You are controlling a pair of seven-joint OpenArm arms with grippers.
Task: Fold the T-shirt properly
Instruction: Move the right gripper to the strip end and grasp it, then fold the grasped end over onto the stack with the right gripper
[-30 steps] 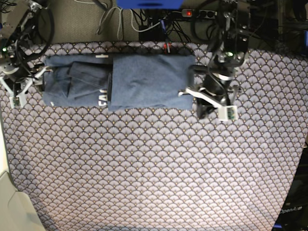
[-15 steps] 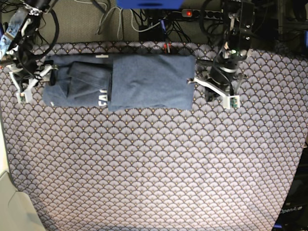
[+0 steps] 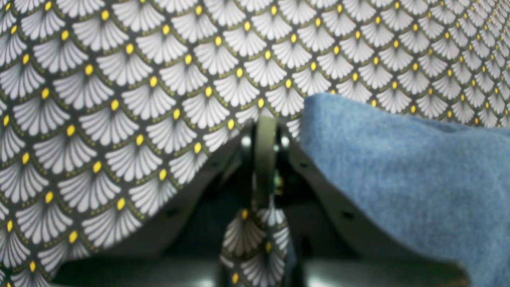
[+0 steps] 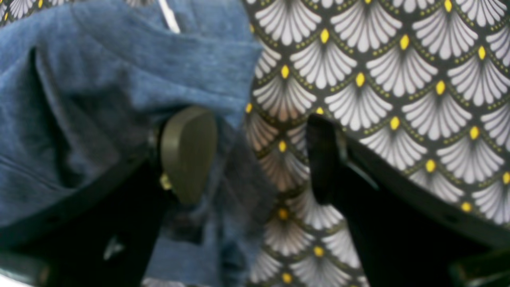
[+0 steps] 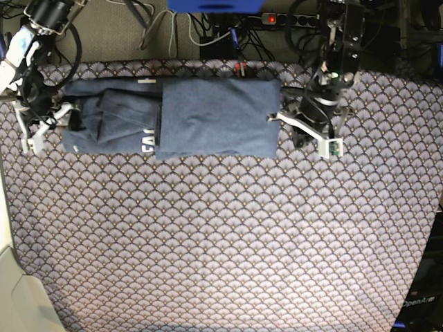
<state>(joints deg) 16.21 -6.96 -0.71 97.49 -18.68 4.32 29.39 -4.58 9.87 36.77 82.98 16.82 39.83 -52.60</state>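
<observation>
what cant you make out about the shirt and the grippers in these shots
- Lettering on the T-shirt: base view, the folded-over layer covers all but a few white letters.
- Left gripper: left wrist view, blurred; the jaws look shut, and a pinch of tablecloth between them is uncertain.
- Right gripper: right wrist view, open at the shirt's edge; contact with the cloth is too blurred to judge.

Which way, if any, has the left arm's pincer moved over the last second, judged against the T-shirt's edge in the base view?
Yes. The left pincer has moved up the image; it was lower, beside the shirt's bottom corner.
</observation>
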